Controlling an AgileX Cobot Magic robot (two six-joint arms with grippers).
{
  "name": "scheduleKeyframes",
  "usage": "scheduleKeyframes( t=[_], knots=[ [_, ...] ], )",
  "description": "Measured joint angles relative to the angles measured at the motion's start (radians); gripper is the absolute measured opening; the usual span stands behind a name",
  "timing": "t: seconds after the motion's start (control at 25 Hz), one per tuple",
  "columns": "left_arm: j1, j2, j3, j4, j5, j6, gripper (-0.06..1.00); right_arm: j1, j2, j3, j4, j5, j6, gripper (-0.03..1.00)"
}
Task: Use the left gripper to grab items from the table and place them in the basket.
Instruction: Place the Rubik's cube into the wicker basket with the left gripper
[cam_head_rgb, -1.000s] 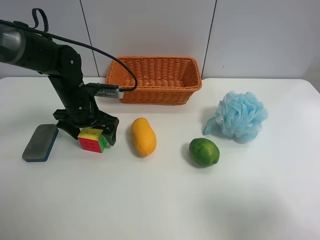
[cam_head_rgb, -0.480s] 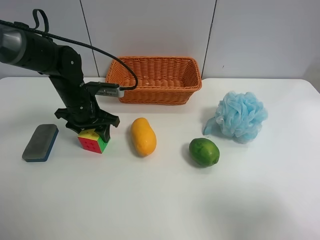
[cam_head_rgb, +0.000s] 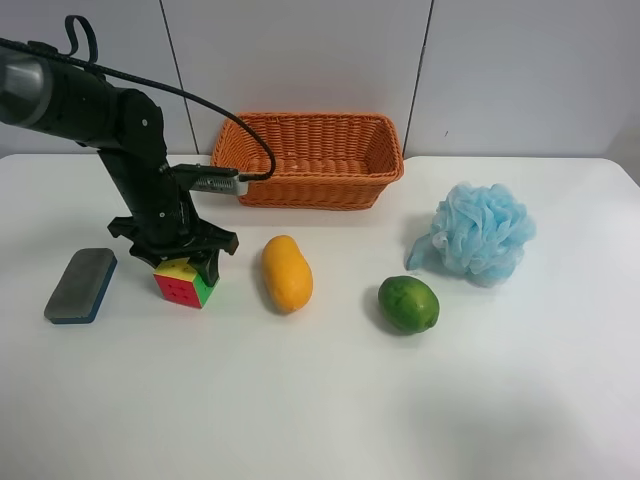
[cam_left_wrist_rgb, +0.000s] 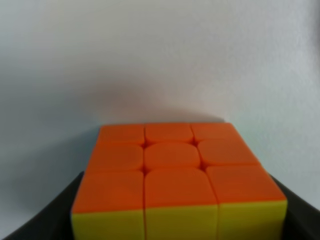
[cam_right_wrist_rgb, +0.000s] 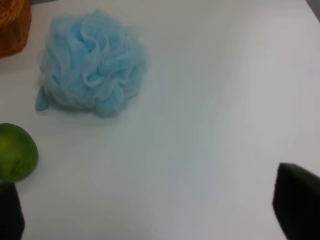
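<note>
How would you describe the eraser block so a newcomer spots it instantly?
From the wicker basket, look forward and toward the view's left, past the puzzle cube. The eraser block lies there: the only flat grey slab with a blue edge.

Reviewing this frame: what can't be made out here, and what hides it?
- Exterior high: part of the puzzle cube's top; the left gripper hides it.
- Left wrist: most of the left gripper and the cube's lower part, cut off by the picture's edge.
- Right wrist: most of the basket and part of the green fruit, cut off by the edge; the picture is blurred.
</note>
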Motion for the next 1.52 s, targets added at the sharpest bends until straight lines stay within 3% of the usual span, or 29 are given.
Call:
scheduleKeyframes(
  t=[0.32, 0.64, 0.88, 1.12, 1.52],
  knots=[
    [0.000, -0.072, -0.120, -0.001, 0.203, 0.000, 0.57, 0.000, 0.000, 0.000, 0.000, 0.000, 0.000, 0.99],
    [0.000, -0.153, -0.201, -0.024, 0.326, 0.003, 0.57, 0.000, 0.000, 0.000, 0.000, 0.000, 0.000, 0.99],
    [0.000, -0.159, -0.354, -0.030, 0.439, 0.007, 0.57, 0.000, 0.000, 0.000, 0.000, 0.000, 0.000, 0.99],
    [0.000, -0.103, -0.590, -0.034, 0.466, 0.030, 0.57, 0.000, 0.000, 0.000, 0.000, 0.000, 0.000, 0.99],
    [0.000, 0.157, -0.950, -0.079, 0.454, 0.062, 0.57, 0.000, 0.000, 0.000, 0.000, 0.000, 0.000, 0.99]
  ],
)
